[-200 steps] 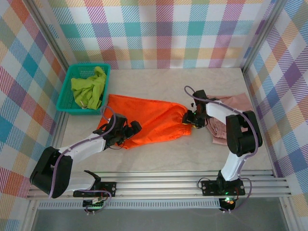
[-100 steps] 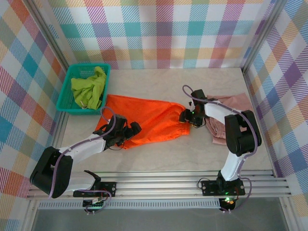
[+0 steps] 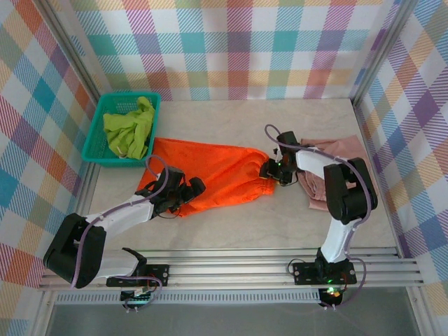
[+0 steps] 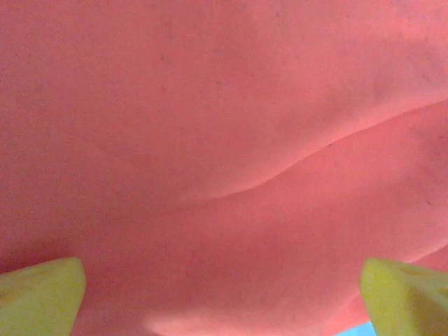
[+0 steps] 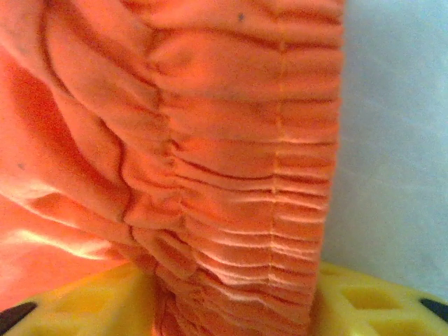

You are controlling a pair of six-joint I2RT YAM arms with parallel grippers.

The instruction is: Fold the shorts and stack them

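Right gripper [image 3: 274,170] sits a bit right of the middle in the top view. Its yellow fingers [image 5: 364,308] are closed partway, one on each side of the bunchy waist of the orange shorts [image 3: 217,171], but they don't pinch it yet. The orange shorts lie spread out flat on the table [image 3: 245,224] in the middle of the top view, with the waist at their right end.

Over at the lower left edge of the orange shorts is the left gripper [image 3: 190,190]. It is wide open and holds nothing. In its own camera its two yellow tips sit in the bottom corners, with orange cloth right up close between them.

Pink shorts [image 3: 346,148] lie in a pile on the right side, just past the right arm. Green shorts [image 3: 129,129] are heaped in the teal basket [image 3: 112,159] at the upper left.
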